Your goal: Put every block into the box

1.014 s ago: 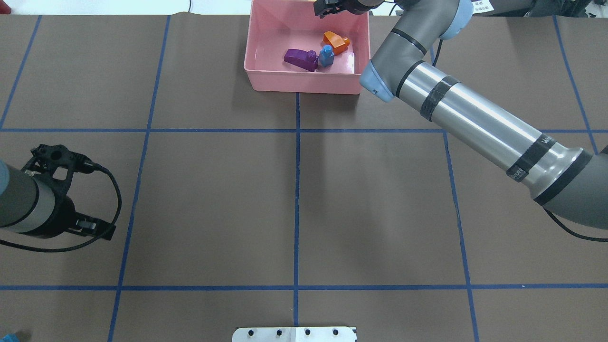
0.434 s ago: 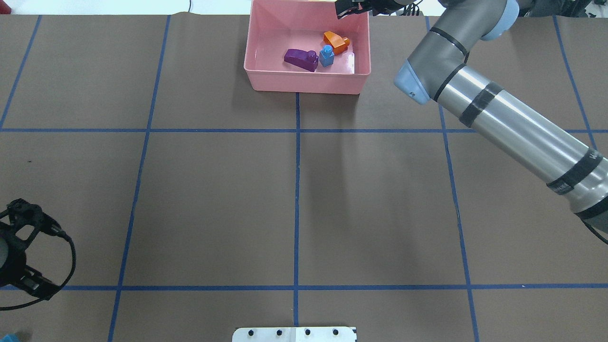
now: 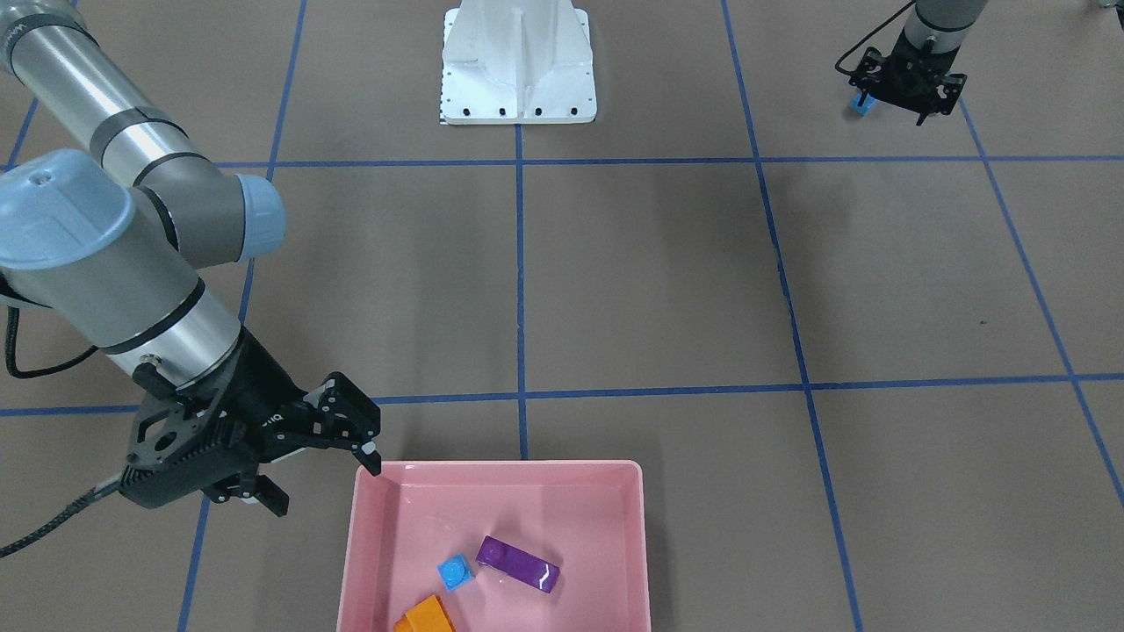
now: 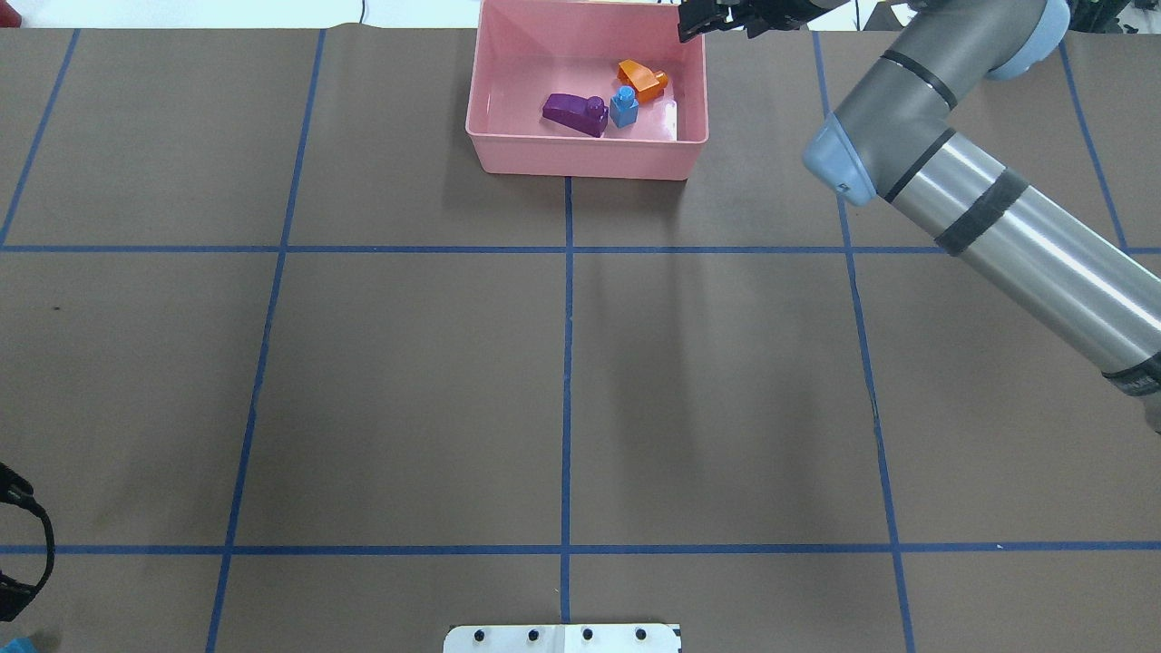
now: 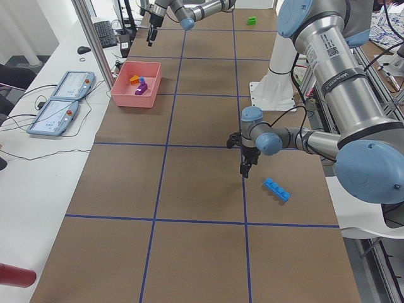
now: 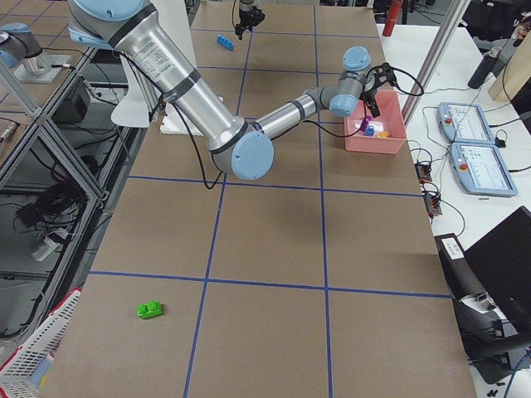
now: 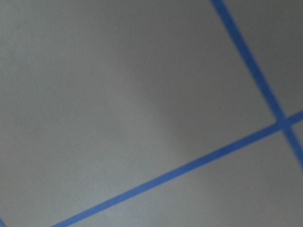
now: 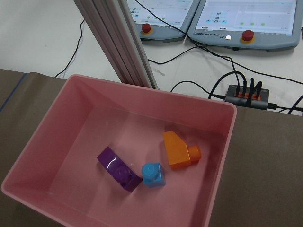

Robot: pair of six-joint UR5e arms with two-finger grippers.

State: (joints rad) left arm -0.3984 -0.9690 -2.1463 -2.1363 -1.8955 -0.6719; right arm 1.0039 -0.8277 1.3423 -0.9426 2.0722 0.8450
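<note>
**gridfan:** Blocks check, reading from the robot's left. The left end effector (image 5: 244,172) hangs over the surface (image 4: 408,363), just beside the long light-blue block (image 5: 276,189) and not touching it. Wide or narrow? Wide, the jaws are fully open. Mid-table, the box (image 4: 580,154) holds the purple block (image 4: 574,112), the small light-blue block (image 4: 623,106) and the orange block (image 4: 642,80).

**ur5_tinkerer:** Right end effector (image 3: 323,478) sits just outside the box's corner, jaws spread wide, nothing in them. The green block (image 6: 150,310) lies way off on the right, well apart from everything.

**gridfan:** So three of five are in, I reckon. My guess for the next step: the left arm drops onto the long block with its jaws across the thin width, and the right arm swings out for green.
</note>
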